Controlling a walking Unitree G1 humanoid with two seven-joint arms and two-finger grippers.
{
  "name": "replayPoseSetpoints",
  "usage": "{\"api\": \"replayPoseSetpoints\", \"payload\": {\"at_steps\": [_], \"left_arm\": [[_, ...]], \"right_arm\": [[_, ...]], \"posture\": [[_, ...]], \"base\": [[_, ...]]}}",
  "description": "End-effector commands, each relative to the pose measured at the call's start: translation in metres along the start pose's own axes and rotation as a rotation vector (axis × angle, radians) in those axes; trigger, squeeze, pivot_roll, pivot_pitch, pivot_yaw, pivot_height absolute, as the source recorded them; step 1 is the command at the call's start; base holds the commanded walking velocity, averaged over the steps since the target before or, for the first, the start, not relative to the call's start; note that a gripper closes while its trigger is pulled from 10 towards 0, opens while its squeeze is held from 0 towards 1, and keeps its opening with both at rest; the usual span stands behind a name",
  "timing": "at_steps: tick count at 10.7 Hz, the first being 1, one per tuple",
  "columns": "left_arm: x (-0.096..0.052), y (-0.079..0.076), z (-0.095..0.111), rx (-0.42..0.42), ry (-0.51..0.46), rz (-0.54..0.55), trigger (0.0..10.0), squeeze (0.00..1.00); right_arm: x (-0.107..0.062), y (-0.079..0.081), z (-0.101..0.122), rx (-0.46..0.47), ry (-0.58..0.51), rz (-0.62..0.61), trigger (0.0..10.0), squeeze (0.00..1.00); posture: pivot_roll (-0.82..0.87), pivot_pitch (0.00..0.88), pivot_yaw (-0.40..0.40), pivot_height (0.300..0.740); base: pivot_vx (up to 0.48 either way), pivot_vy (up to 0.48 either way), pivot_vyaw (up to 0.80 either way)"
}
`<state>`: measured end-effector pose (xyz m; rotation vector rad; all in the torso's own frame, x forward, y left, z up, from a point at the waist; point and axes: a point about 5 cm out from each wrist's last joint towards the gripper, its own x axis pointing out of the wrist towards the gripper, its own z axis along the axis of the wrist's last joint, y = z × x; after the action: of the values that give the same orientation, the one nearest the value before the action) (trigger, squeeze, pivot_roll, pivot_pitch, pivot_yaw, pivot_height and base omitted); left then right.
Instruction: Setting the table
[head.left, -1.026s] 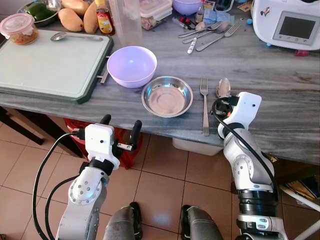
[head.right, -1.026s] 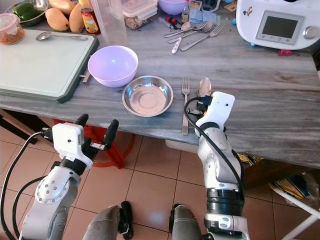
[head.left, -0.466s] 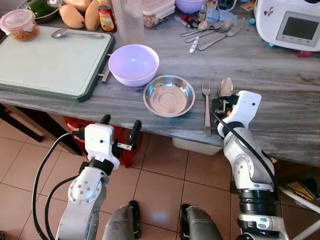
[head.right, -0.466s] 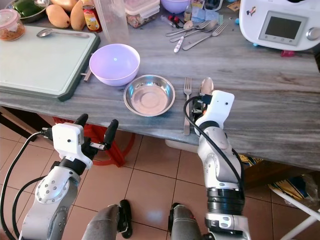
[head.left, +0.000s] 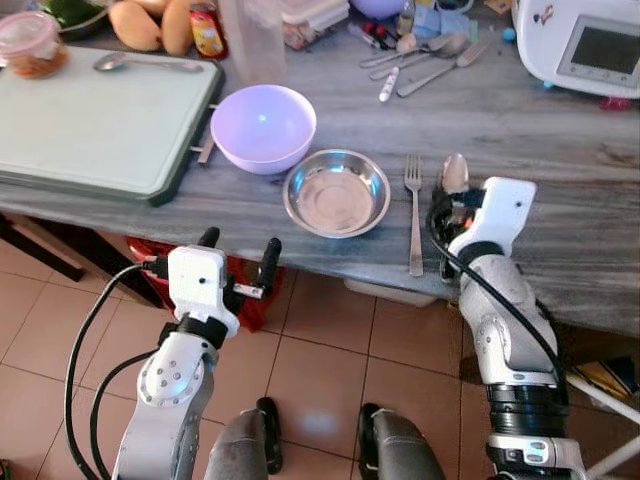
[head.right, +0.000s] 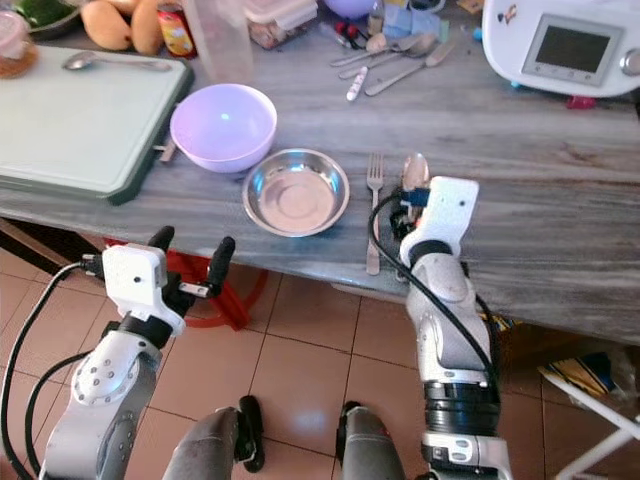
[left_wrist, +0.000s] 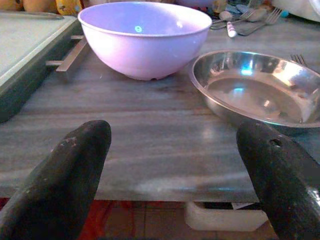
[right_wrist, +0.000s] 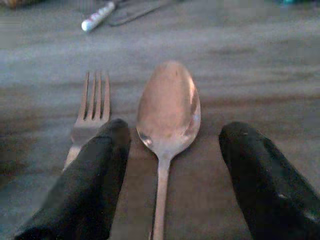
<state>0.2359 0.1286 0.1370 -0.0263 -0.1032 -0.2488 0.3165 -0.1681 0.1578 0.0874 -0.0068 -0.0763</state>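
Two black fingers of my right gripper (right_wrist: 167, 185) stand spread on either side of the spoon's (right_wrist: 168, 112) handle, not closed on it. The spoon lies flat on the grey table (head.left: 560, 120), the fork (head.left: 413, 205) just beside it, then the steel bowl (head.left: 337, 192) and the purple bowl (head.left: 264, 126). My left gripper (left_wrist: 172, 175) hangs open below the table edge.

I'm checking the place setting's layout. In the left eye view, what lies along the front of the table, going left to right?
Cutting board → purple bowl → steel bowl → fork → spoon, with the right gripper open around its handle.
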Motion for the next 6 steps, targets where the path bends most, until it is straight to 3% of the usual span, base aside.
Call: {"api": "replayPoseSetpoints", "payload": {"at_steps": [1,4,6], "left_arm": [[-0.002,0.001,-0.004,0.009,0.021,0.004,10.0,0.00],[-0.002,0.002,-0.004,0.014,0.019,0.021,10.0,0.00],[0.002,0.008,-0.006,0.052,0.029,0.116,10.0,0.00]], "right_arm": [[-0.003,0.002,0.004,-0.013,-0.028,0.018,10.0,1.00],[-0.010,0.004,0.022,-0.046,-0.182,0.051,10.0,1.00],[-0.018,0.007,0.030,-0.121,-0.266,0.077,10.0,1.00]], "posture": [[-0.01,0.261,0.027,0.740],[-0.01,0.257,0.024,0.740],[0.00,0.251,0.013,0.740]], "base": [[0.000,0.000,0.00],[0.000,0.000,0.00],[0.000,0.000,0.00]]}}
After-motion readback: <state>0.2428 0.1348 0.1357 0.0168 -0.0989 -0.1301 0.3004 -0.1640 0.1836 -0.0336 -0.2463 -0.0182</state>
